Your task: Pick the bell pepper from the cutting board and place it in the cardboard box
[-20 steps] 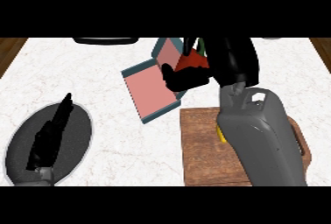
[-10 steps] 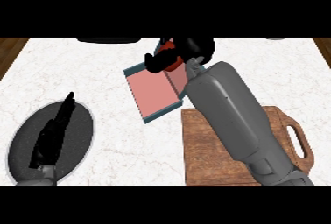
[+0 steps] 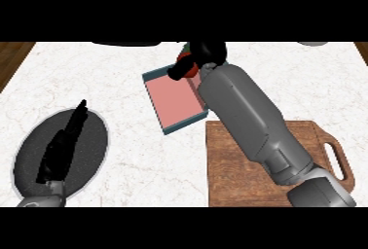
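My right hand [image 3: 206, 50] is shut on the red bell pepper [image 3: 191, 68], which only partly shows between the black fingers. It hangs over the far end of the shallow box [image 3: 171, 100], which has teal walls and a pink floor. My grey right forearm crosses the wooden cutting board [image 3: 236, 181] at the lower right, and nothing shows on the board's bare part. At the left, my left hand [image 3: 63, 147] rests open, fingers pointing up, over a dark oval plate [image 3: 27, 154].
The board's handle [image 3: 339, 160] points right. A dark object [image 3: 126, 44] lies at the counter's far edge, and a pale one [image 3: 313, 44] at the far right. Wooden floor [image 3: 13, 54] shows beyond the white marble counter's left corner.
My right arm has swung left and farther away, carrying the pepper from the box's right side to above its far end. The left hand has stayed still.
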`<action>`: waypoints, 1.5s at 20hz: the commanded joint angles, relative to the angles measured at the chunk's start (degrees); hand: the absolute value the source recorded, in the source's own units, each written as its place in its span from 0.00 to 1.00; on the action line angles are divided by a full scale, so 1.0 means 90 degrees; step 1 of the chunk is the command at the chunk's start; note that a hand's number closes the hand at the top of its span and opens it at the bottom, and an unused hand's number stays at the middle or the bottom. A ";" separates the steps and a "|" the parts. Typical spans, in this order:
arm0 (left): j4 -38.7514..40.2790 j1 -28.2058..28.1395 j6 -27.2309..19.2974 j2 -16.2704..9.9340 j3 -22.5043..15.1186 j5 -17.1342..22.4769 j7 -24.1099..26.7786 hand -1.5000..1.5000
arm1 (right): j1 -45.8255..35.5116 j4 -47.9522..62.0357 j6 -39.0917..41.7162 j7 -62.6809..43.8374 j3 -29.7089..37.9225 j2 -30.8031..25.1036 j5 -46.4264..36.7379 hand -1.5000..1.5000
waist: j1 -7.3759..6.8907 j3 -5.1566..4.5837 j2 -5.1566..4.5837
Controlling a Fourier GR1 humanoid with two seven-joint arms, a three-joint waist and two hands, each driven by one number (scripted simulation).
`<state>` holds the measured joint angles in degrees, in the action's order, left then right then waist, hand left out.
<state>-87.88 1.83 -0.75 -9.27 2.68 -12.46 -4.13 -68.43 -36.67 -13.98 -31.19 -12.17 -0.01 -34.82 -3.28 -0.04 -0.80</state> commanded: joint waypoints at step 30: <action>-0.0037 -0.0483 0.0236 -0.0284 0.0573 0.0329 0.0186 0.50 | 0.2754 -0.2792 -0.1315 0.2572 0.2596 -0.2081 0.3426 0.00 | 0.0500 0.0003 0.0144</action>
<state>-88.67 -0.92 -0.09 -10.61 6.17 -11.05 -4.20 -50.20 -53.27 -30.65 -6.27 10.23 -14.24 -6.36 0.88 0.03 0.35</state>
